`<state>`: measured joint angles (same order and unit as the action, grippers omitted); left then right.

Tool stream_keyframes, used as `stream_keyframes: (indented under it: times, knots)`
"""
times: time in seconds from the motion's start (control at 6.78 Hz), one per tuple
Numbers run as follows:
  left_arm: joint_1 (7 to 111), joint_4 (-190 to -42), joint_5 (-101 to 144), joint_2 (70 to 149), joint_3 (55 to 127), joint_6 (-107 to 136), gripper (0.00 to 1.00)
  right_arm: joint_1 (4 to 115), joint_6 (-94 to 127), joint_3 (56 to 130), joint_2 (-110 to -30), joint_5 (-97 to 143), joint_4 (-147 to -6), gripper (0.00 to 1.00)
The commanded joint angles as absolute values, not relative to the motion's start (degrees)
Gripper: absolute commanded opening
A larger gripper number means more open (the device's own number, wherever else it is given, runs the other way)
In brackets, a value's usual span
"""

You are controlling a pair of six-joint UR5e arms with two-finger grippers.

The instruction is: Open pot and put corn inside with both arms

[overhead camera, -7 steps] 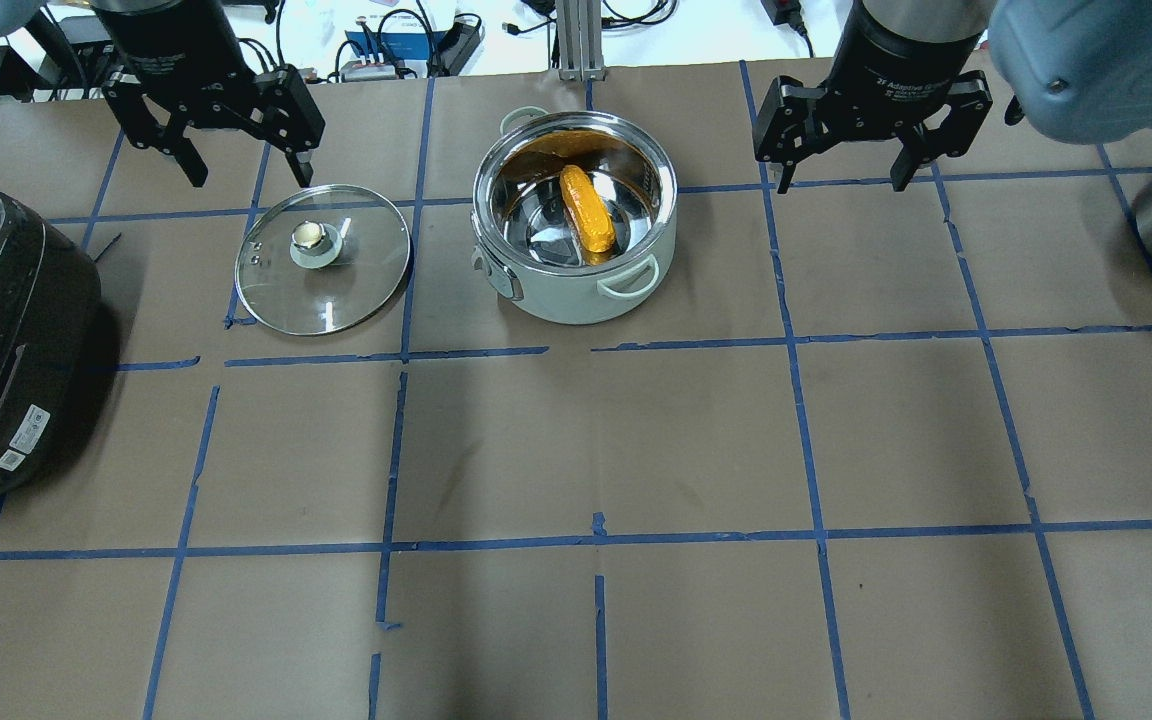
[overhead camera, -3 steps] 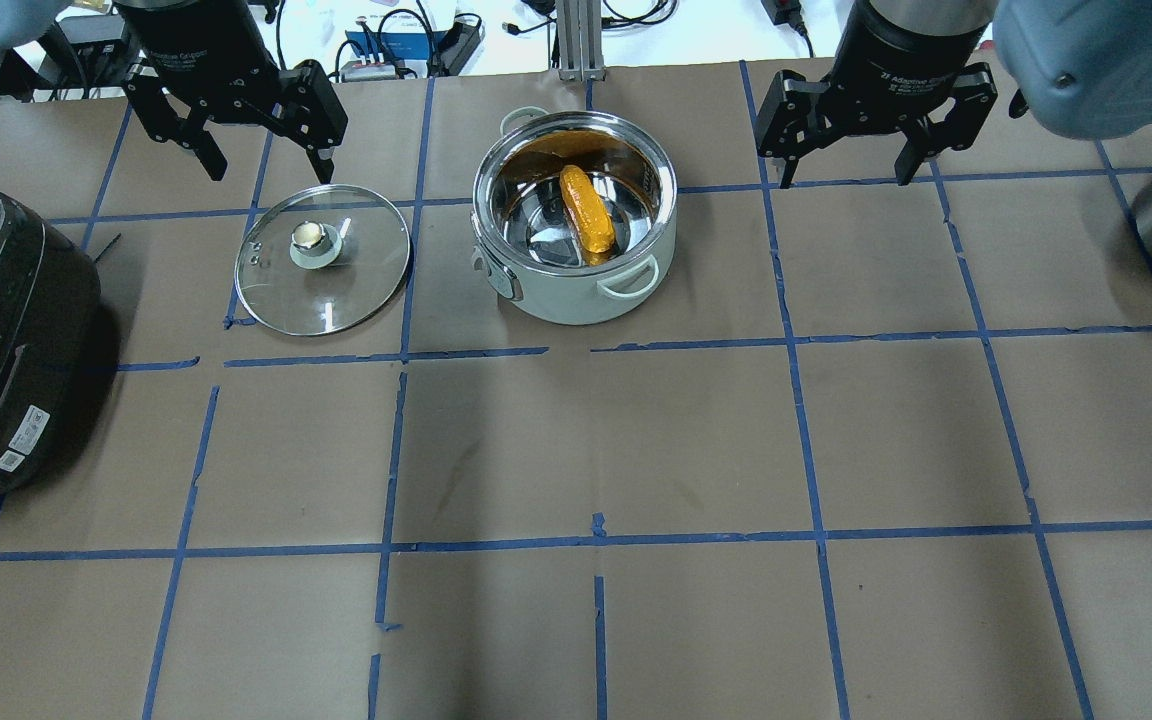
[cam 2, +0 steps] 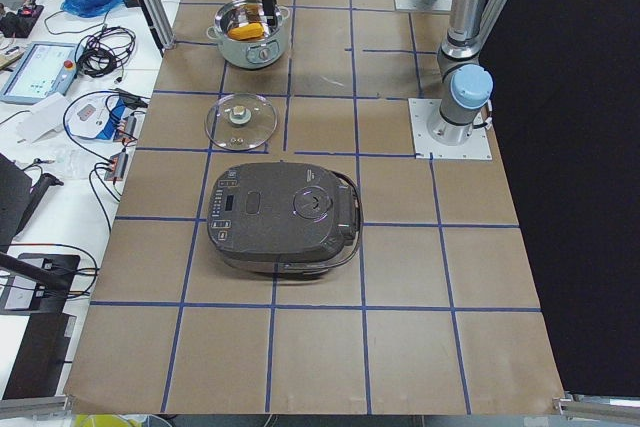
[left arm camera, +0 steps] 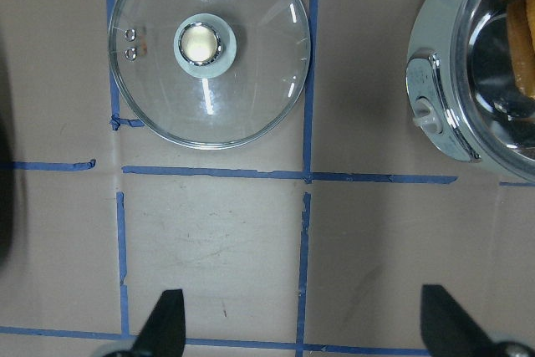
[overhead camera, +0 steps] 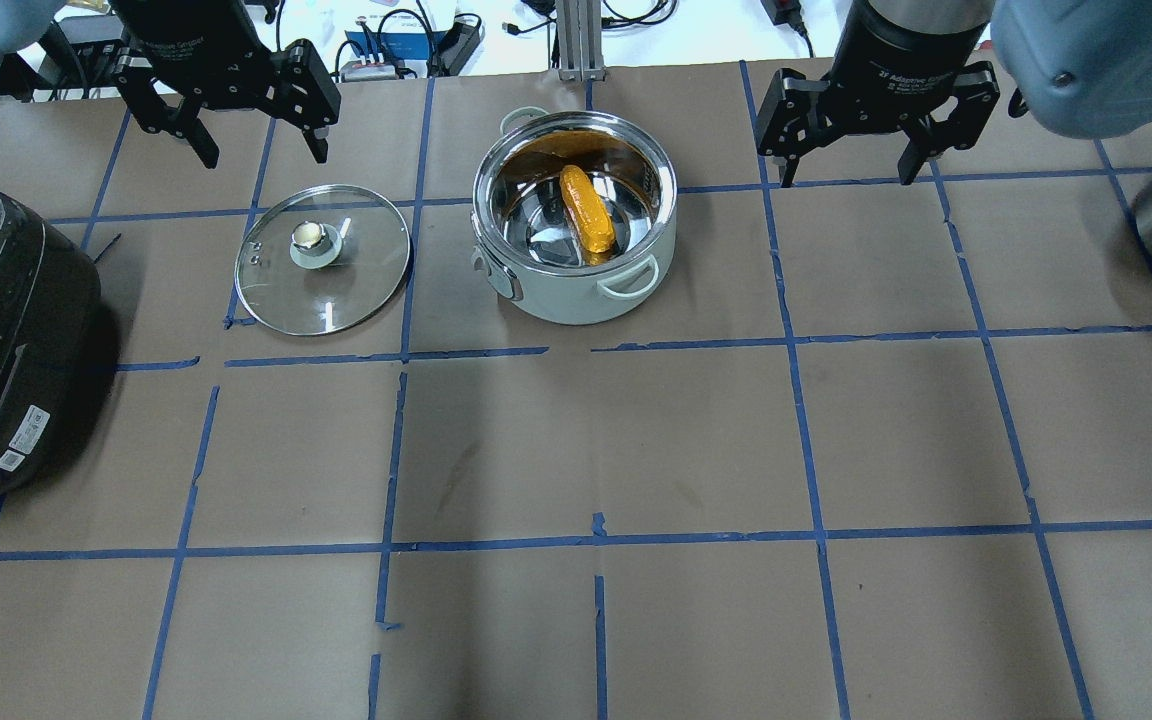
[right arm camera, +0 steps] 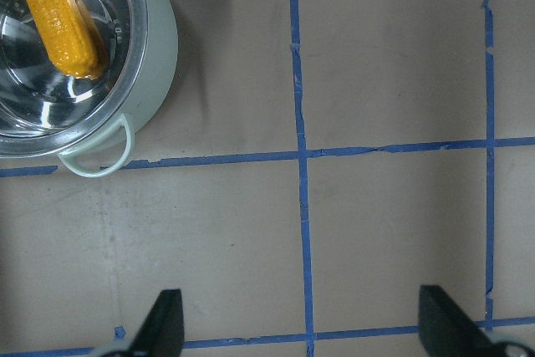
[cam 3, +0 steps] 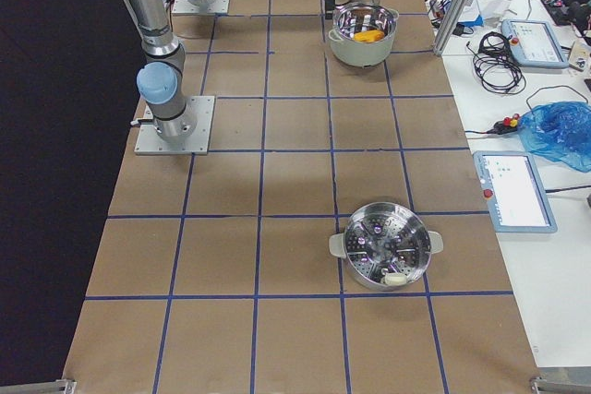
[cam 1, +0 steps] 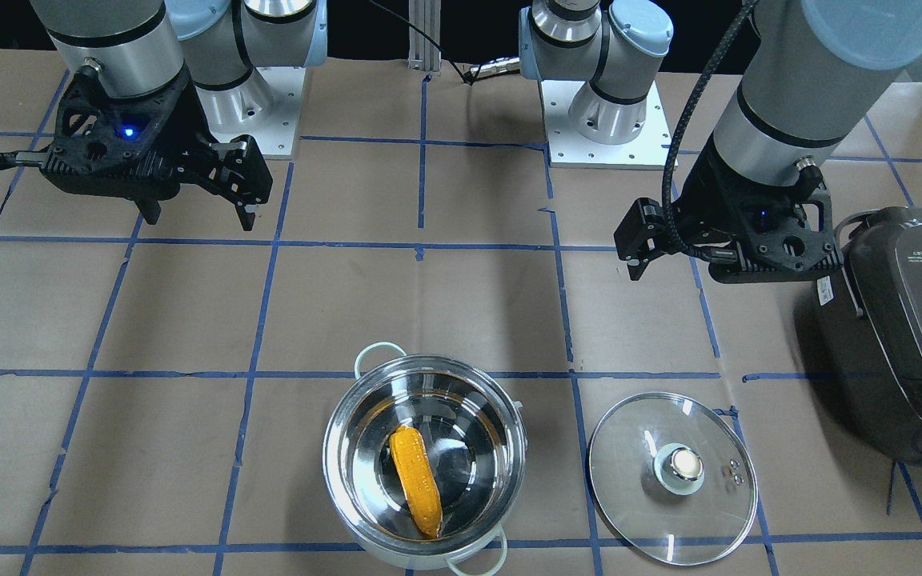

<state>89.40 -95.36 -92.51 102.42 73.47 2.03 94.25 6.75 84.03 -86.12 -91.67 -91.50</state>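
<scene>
The steel pot point(overhead camera: 576, 300) stands uncovered, with the yellow-orange corn point(overhead camera: 586, 210) lying inside it. It also shows in the front view point(cam 1: 333, 448) with the corn point(cam 1: 417, 480). Its glass lid point(overhead camera: 323, 258) lies flat on the table to the pot's left, knob up. My left gripper point(overhead camera: 266, 158) is open and empty, hovering behind the lid. My right gripper point(overhead camera: 845, 181) is open and empty, hovering to the pot's right. The left wrist view shows the lid point(left arm camera: 209, 48) and the pot's side point(left arm camera: 468, 64). The right wrist view shows the corn point(right arm camera: 63, 18) in the pot point(right arm camera: 155, 64).
A dark grey rice cooker point(overhead camera: 6, 340) sits at the table's left end. A steel steamer pot point(cam 3: 388, 246) sits at the right end. Cables and devices lie beyond the table's far edge. Blue tape lines grid the brown table.
The left gripper has drawn back slightly toward the top of the overhead view, away from the lid; the right one has hardly moved. Lid, pot and corn have not moved.
</scene>
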Motion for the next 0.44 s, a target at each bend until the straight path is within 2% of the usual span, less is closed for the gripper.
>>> stream_keyframes:
  times: [0.0, 0.3]
  knots:
    - [89.3, -94.92, -92.55, 102.57, 73.48, 1.15, 1.0, 94.31, 6.59, 84.2, -86.13, -91.76, -91.49, 0.99]
    - [89.3, -94.66, -92.55, 102.57, 73.48, 0.97, 1.0, 94.39, 6.59, 84.2, -86.13, -91.58, -91.49, 1.0]
